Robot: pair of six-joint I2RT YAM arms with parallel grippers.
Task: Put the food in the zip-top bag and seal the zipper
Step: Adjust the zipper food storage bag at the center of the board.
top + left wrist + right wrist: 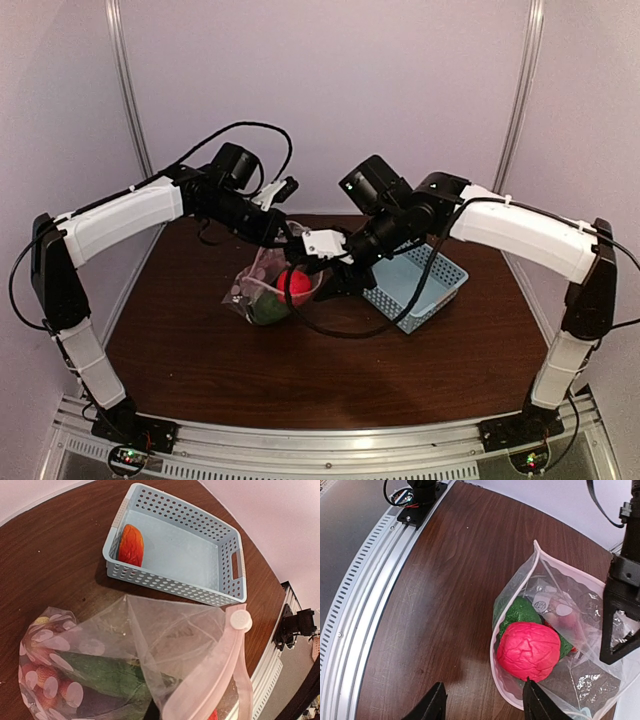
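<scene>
The clear spotted zip-top bag [256, 292] lies on the table with its mouth held up and open. My left gripper [287, 238] is shut on its upper edge; its black fingers show in the right wrist view [616, 645]. In the left wrist view the bag [165, 645] hides my fingers, and the pink zipper strip [212, 677] with its slider [241, 620] runs across. A crinkled red food [528, 650] sits in the mouth on a green piece [520, 611]. My right gripper [485, 705] is open and empty, one fingertip [534, 700] at the bag's rim.
The light blue slotted basket [425, 290] stands right of the bag; it shows in the left wrist view [227, 550] with one orange-red food [131, 545] in its corner. The table's front rail [355, 610] lies along the near edge.
</scene>
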